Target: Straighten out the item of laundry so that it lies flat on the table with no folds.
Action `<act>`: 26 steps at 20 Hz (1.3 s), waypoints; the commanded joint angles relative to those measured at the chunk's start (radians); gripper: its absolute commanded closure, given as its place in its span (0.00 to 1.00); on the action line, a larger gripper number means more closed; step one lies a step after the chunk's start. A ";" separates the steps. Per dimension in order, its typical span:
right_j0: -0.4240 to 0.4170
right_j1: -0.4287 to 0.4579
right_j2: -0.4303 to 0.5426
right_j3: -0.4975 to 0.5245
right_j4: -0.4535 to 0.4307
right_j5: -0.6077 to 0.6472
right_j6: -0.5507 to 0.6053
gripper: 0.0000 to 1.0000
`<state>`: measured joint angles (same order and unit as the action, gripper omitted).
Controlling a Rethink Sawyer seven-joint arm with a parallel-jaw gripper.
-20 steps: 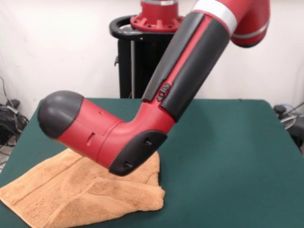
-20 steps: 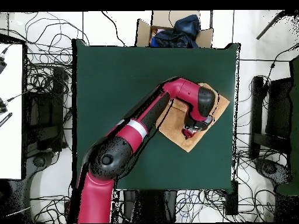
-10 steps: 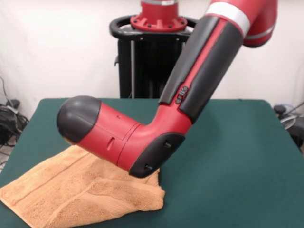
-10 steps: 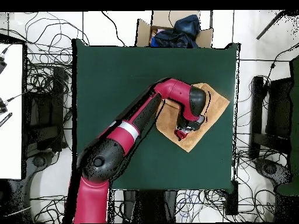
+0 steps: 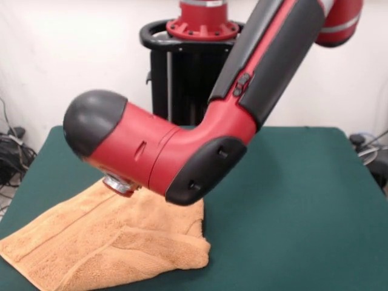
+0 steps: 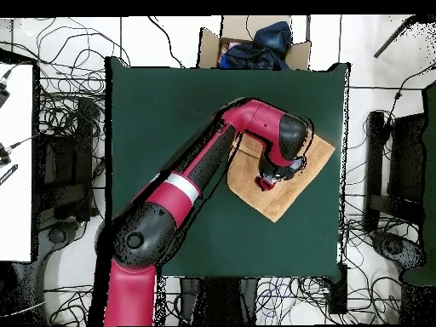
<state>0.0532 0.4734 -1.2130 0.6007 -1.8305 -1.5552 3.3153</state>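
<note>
The item of laundry (image 5: 103,245) is a peach-tan towel lying at the front left corner of the table (image 5: 291,200), folded over itself with a thick doubled edge on its right side. Seen from overhead, the towel (image 6: 283,203) lies skewed near the table's (image 6: 170,111) right edge. My gripper (image 6: 268,180) hangs over the towel's middle, below the red and black wrist (image 6: 285,140). In the front view the wrist (image 5: 151,151) hides the gripper, and only a metal flange (image 5: 118,183) shows just above the cloth. Whether the gripper holds any cloth is hidden.
A cardboard box (image 6: 255,41) with dark blue cloth stands just beyond the table's top edge in the overhead view. Cables cover the floor all round. Black equipment (image 6: 387,187) stands to the right, and a white surface (image 6: 15,162) to the left.
The wrist has risen above the towel and shifted slightly toward the table's middle. The towel's shape looks the same.
</note>
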 commanded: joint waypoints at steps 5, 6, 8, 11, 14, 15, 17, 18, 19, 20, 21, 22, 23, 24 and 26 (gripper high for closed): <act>0.012 -0.009 0.000 -0.075 0.107 0.236 0.324 1.00; 0.011 -0.004 0.003 -0.075 0.109 0.240 0.323 1.00; 0.010 0.006 0.003 -0.073 0.105 0.241 0.314 1.00; 0.006 0.015 0.009 -0.075 0.107 0.239 0.305 1.00; -0.009 0.036 0.015 -0.111 0.098 0.181 0.336 1.00; -0.013 0.041 0.016 -0.120 0.094 0.158 0.343 1.00; -0.025 0.058 0.015 -0.147 0.078 0.085 0.362 1.00; -0.034 0.063 0.017 -0.165 0.075 0.049 0.375 1.00; -0.038 0.068 0.014 -0.174 0.070 0.034 0.375 1.00; -0.045 0.076 0.014 -0.189 0.068 0.007 0.383 1.00; -0.049 0.080 0.012 -0.196 0.067 -0.005 0.385 1.00; -0.055 0.089 0.008 -0.211 0.061 -0.038 0.390 1.00; -0.058 0.094 0.005 -0.217 0.058 -0.053 0.387 1.00; -0.066 0.100 0.002 -0.233 0.054 -0.088 0.389 1.00; -0.084 0.114 -0.003 -0.262 0.050 -0.134 0.383 1.00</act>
<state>0.0055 0.5189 -1.2478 0.4965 -1.7950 -1.5652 3.4022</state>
